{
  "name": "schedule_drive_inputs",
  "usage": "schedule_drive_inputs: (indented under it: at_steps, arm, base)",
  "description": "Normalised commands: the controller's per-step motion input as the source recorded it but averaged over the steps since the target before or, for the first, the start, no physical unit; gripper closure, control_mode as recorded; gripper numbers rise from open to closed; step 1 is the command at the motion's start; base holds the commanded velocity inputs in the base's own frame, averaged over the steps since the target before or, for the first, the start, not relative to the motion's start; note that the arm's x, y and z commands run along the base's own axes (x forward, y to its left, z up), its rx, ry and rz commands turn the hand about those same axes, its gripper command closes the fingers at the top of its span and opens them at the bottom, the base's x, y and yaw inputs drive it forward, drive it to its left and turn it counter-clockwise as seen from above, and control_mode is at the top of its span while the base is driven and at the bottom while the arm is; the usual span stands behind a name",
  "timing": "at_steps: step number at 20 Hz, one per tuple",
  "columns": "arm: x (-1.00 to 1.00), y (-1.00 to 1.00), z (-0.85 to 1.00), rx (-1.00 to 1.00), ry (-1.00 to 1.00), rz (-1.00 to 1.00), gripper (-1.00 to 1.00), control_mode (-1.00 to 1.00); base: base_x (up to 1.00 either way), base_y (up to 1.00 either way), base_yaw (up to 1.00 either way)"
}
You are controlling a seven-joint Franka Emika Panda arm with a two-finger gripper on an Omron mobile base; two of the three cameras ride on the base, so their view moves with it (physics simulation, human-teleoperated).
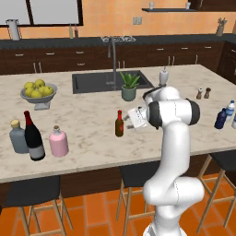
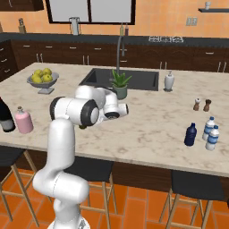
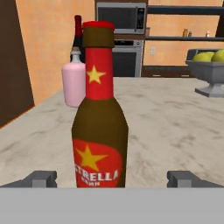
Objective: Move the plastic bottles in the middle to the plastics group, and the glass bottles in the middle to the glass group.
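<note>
The slim brown bottle [image 1: 119, 123] with a red cap stands upright mid-counter. My gripper [image 1: 127, 120] is level with it just to its right, open. In the hand view the brown bottle [image 3: 99, 127] looms close between my spread fingertips [image 3: 42, 178], untouched. The pale-pink bottle [image 1: 58, 142] stands at the left beside the dark wine bottle [image 1: 33, 137] and the grey yellow-capped bottle [image 1: 18, 137]. At the counter's right end the navy-blue bottle [image 2: 190, 135] stands next to two white blue-banded bottles [image 2: 211, 133].
A sink [image 1: 99, 82] with a tall faucet and a potted plant [image 1: 129, 86] lie behind the gripper. A bowl of lemons [image 1: 38, 92] sits far left, a soap dispenser [image 2: 169, 81] and two shakers [image 2: 201, 105] to the right. Stools [image 1: 34, 193] line the near edge.
</note>
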Motion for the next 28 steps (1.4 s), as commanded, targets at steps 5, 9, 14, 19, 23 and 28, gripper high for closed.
schedule_drive_inputs:
  at_steps: [5, 9, 14, 19, 23, 28]
  arm:
    - [0.00, 0.17, -0.04, 0.00, 0.00, -0.01, -1.00, -1.00]
    - [0.00, 0.08, 0.00, 0.00, 0.02, -0.03, -1.00, -1.00]
    - [0.00, 0.14, 0.00, 0.00, 0.03, -0.02, -1.00, -1.00]
    - [0.00, 0.14, -0.01, 0.00, 0.05, -0.01, -1.00, -1.00]
    - [0.00, 0.15, -0.02, 0.00, 0.06, 0.00, -1.00, -1.00]
    - [0.00, 0.11, -0.02, 0.00, 0.05, 0.00, 1.00, -1.00]
  base:
    - [0.00, 0.00, 0.00]
    - [0.00, 0.00, 0.00]
    - [0.00, 0.00, 0.00]
    - [0.00, 0.00, 0.00]
    - [0.00, 0.00, 0.00]
    - [0.00, 0.00, 0.00]
